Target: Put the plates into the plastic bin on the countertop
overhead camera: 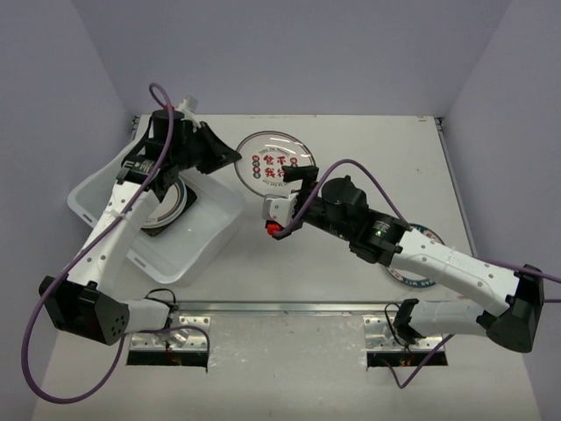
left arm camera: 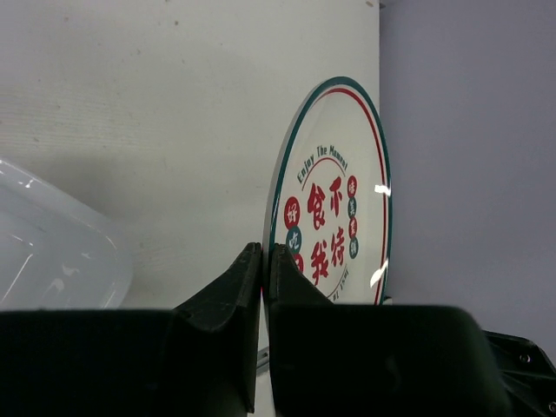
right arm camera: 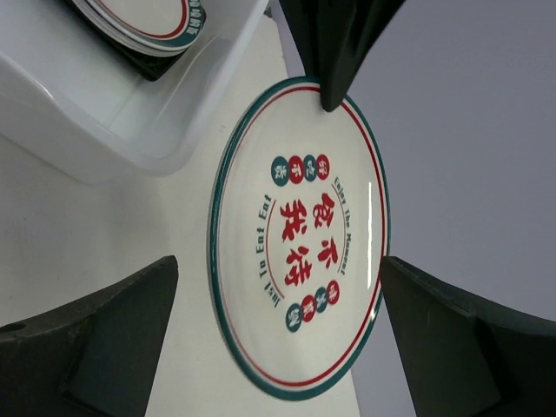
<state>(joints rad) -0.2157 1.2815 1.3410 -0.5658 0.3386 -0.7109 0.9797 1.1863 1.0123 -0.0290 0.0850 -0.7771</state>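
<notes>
A round white plate [overhead camera: 276, 162] with a teal rim and red lettering is held up in the air above the back middle of the countertop [overhead camera: 351, 140]. My left gripper [overhead camera: 226, 156] is shut on its left rim, and in the left wrist view the fingers [left arm camera: 252, 278] pinch the edge of the plate [left arm camera: 334, 217], which looks tilted up. My right gripper [overhead camera: 285, 197] is open and empty just in front of it, with the plate [right arm camera: 300, 234] between its spread jaws but not touched. The plastic bin [overhead camera: 206, 237] on the left holds a round plate [overhead camera: 162, 210] on a black plate [overhead camera: 190, 203]. A second round plate [overhead camera: 429, 237] lies partly under my right arm.
The bin's rim [right arm camera: 130, 130] is close to the left of the held plate. Purple-grey walls [overhead camera: 307, 53] enclose the table at the back and sides. A metal rail [overhead camera: 289, 307] runs along the front edge. Purple cables loop over both arms.
</notes>
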